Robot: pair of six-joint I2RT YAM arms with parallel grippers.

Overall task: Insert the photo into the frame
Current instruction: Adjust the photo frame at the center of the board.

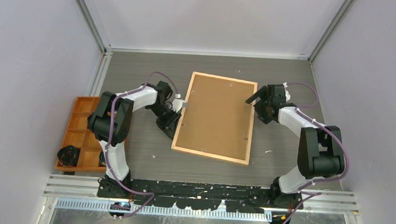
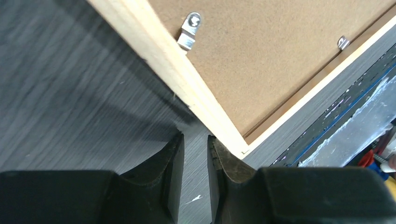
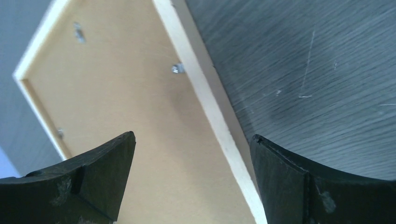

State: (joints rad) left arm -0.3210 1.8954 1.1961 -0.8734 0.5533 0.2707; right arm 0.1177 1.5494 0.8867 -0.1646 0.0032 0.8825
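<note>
The frame point(image 1: 211, 155) lies face down in the middle of the table, with the brown backing board point(image 1: 216, 116) set inside it. The photo is hidden. My left gripper point(image 1: 173, 131) is low at the frame's left strip near its near-left corner point(image 2: 233, 140). Its jaws stand a narrow gap apart with only table between them point(image 2: 196, 137). My right gripper point(image 1: 256, 106) hovers wide open and empty over the frame's right strip point(image 3: 219, 126), one finger above the board and the other above the table point(image 3: 194, 140).
Small metal clips point(image 2: 189, 31) sit on the inner edge of the frame, three also in the right wrist view point(image 3: 176, 69). An orange compartment tray point(image 1: 79, 130) with a black object point(image 1: 68, 155) stands at the left. Walls close in the table on three sides.
</note>
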